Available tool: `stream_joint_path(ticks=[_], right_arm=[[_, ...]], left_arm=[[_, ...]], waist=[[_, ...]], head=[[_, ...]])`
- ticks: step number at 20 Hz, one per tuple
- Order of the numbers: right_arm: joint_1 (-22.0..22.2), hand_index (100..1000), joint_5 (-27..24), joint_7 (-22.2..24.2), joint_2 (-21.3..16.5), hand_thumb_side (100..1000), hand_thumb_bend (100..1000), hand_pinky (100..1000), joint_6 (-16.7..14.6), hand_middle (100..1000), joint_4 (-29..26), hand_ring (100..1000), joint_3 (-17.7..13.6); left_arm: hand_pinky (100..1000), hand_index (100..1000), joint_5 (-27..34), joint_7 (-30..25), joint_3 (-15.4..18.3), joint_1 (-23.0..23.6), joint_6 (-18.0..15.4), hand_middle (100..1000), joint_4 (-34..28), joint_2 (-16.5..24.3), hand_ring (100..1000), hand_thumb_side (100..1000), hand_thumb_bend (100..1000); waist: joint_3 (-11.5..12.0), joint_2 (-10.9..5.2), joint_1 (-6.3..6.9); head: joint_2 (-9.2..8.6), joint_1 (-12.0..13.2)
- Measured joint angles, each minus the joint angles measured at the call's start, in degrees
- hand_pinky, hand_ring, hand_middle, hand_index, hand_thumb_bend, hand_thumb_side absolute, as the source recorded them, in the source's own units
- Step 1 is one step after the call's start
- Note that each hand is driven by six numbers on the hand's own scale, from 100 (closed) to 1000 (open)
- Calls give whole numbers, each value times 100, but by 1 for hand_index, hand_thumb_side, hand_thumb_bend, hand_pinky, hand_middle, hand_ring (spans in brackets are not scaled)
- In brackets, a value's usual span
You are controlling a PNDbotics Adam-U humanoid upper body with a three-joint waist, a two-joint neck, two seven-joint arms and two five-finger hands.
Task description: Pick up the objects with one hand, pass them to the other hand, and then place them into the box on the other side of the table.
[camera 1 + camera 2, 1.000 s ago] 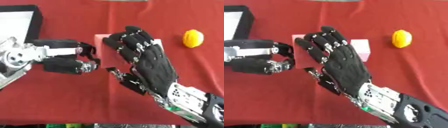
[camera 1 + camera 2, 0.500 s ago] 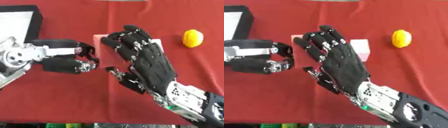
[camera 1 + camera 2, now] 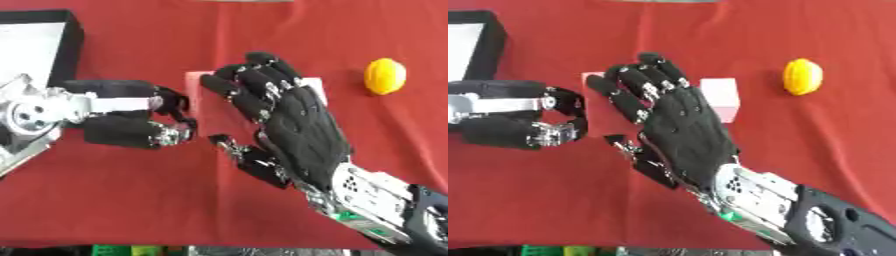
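Observation:
A pink block (image 3: 721, 95) is held up above the red table (image 3: 131, 210), mostly covered by my right hand (image 3: 302, 125). That hand reaches in from the lower right, back upward, and is partly closed, gripping the block between fingers and thumb. My left hand (image 3: 131, 120) comes in from the left and hovers just left of the block; its fingers and thumb are curled into a ring with nothing inside. A yellow lemon-like fruit (image 3: 385, 76) sits alone at the right.
A black box with a white inside (image 3: 70, 35) stands at the far left corner, behind my left arm. The table's near edge runs along the bottom of the views.

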Motion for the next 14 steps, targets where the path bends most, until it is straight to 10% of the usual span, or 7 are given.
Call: stream_joint_path(ticks=[14], right_arm=[[20,697,-20,46,4,100,174,802,-35,518,-4,593,33]], left_arm=[[953,979,0,-110,48,59,-179,883,0,21,907,1000,786]], waist=[[-8,27,-5]], head=[[0,-9]])
